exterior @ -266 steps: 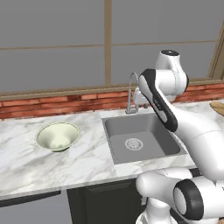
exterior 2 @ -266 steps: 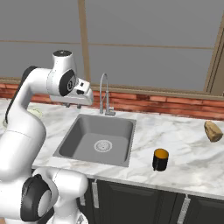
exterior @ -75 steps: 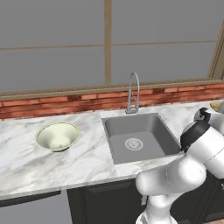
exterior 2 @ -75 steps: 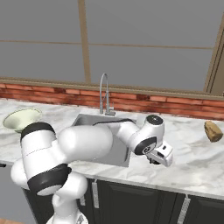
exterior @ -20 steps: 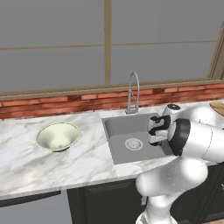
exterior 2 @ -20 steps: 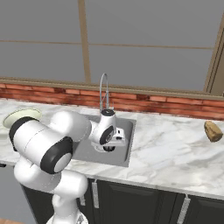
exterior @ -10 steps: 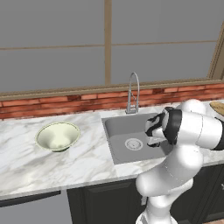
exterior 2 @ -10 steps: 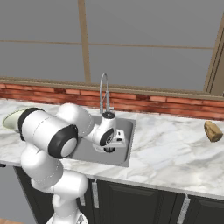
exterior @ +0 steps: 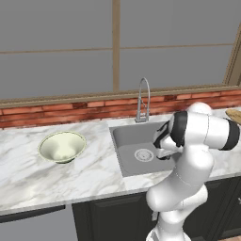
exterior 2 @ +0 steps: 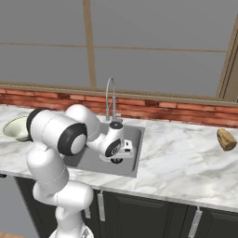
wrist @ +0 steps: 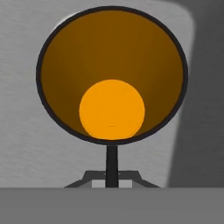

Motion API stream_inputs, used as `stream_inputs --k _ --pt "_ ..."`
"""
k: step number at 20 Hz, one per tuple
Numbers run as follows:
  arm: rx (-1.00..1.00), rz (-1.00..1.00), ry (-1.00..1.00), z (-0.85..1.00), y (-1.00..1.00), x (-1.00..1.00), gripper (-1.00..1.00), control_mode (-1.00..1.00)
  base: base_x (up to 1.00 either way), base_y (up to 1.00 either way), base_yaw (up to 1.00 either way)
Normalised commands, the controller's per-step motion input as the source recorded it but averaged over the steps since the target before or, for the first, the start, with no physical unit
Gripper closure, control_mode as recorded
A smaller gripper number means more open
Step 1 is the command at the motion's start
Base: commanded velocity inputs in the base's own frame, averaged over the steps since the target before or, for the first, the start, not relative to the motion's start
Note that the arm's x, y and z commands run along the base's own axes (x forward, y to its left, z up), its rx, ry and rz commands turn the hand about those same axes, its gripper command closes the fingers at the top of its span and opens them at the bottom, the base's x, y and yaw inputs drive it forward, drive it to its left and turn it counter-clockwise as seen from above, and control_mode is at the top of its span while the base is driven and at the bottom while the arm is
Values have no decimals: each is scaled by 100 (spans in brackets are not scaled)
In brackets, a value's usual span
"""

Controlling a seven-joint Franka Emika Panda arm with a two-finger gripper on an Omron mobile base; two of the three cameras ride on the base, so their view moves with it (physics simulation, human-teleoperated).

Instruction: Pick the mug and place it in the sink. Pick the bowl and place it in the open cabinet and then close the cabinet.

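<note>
The mug (wrist: 112, 74) is held by its handle in the closed hand (wrist: 112, 168), mouth up, low over the sink (exterior: 123, 136) for a gentle release. The bowl (exterior: 62, 147) is left waiting on the tabletop (exterior: 28, 174).

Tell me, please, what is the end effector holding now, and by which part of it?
The end effector is shut on the mug, gripping it by the handle, and holds it over the sink.
</note>
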Motion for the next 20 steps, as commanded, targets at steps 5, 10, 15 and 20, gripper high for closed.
stream_inputs --k 5,10,15,20 --pt "0 0 0 -21 0 17 100 -100 0 0 0" --pt "0 0 0 -20 0 19 100 -100 0 0 0" --pt "0 0 0 -22 0 10 100 -100 0 0 0" --pt "0 0 0 -23 0 3 100 -100 0 0 0"
